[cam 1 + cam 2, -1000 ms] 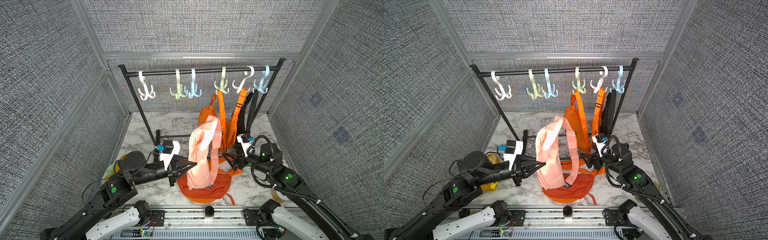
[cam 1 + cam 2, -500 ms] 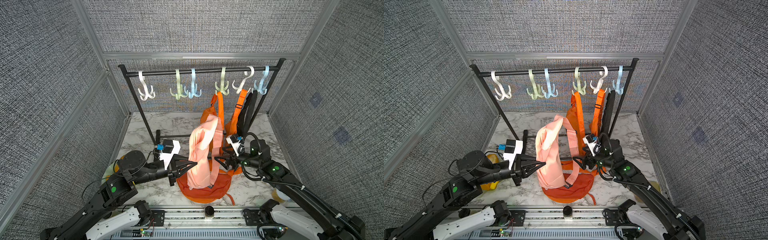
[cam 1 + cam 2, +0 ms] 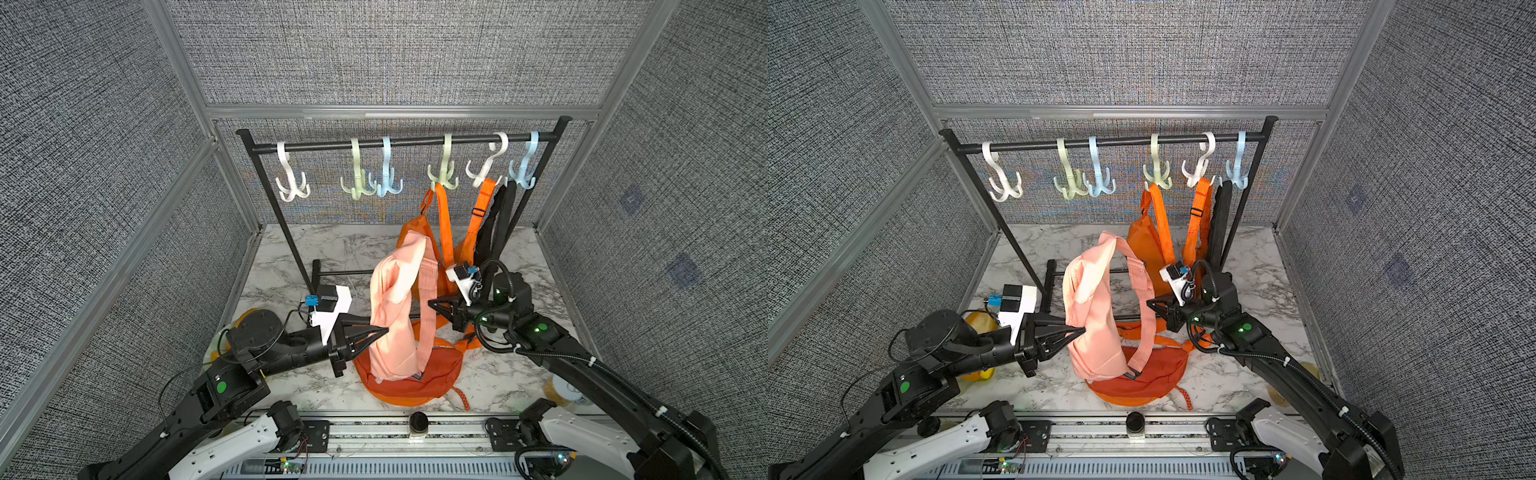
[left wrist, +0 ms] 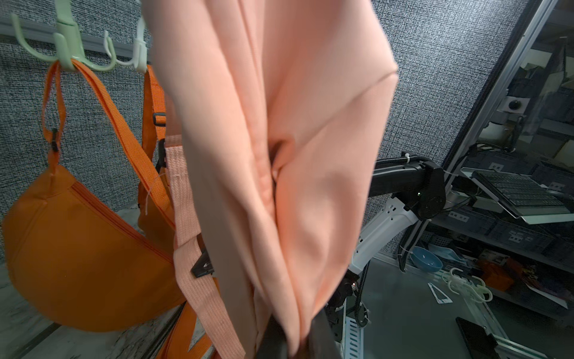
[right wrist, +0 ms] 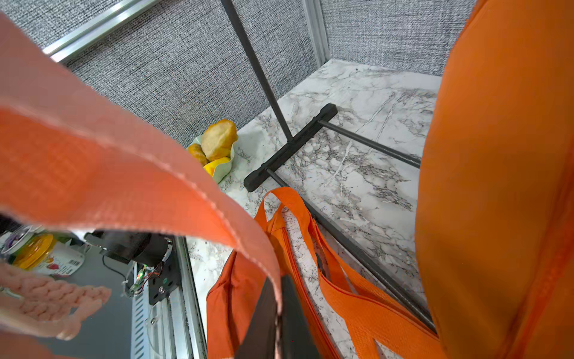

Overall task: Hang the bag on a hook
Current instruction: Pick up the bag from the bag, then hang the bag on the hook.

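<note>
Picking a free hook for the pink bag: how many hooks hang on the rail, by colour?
White hooks: 2
Green hooks: 2
Blue hooks: 2
Total: 6

- The left arm (image 3: 232, 382) rises from the near left base, its elbow bent and its forearm about level, reaching toward the middle.
- The left pincer (image 3: 383, 331) points to the robot's right. Its jaws are pressed together on a fold of the pink bag (image 3: 395, 291); the left wrist view shows cloth squeezed between the dark fingers (image 4: 323, 338).
- The right arm (image 3: 582, 365) slants up from the near right base, its wrist bent inward.
- The right pincer (image 3: 431, 302) points to the robot's left, its jaws clamped on the bag's strap (image 3: 426, 332).
- The two pincers face each other, tips apart.
</note>
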Controlling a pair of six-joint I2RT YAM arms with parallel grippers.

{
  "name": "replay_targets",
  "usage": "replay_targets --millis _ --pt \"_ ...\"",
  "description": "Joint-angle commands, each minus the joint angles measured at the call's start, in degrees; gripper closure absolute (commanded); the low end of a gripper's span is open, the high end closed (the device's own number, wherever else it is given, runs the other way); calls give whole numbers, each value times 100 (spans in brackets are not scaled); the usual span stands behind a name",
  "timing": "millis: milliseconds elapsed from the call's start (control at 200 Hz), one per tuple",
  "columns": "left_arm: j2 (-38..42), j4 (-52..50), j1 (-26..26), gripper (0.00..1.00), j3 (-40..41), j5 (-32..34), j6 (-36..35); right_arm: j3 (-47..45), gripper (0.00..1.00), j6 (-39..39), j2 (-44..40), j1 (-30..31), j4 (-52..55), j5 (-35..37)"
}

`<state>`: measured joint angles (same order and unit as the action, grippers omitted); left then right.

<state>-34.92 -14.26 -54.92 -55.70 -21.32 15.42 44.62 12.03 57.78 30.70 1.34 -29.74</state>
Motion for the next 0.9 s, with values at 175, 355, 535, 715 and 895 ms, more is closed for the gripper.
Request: replay_targets --millis 175,355,535,715,895 --pt "980 730 7 100 740 1732 -82 1077 100 313 -143 38 814 1857" --pt "1212 947 3 100 1167 2188 -169 2309 100 185 291 185 1373 2637" --pt "1065 1031 7 100 1285 2286 -184 3800 100 -69 1087 491 1827 3110" --pt "1253 1392 7 100 1546 2357 -75 4968 100 -334 1765 691 1973 3368" --pt "1440 1555 3 100 1666 2369 -39 5874 100 -560 2383 742 2116 3396"
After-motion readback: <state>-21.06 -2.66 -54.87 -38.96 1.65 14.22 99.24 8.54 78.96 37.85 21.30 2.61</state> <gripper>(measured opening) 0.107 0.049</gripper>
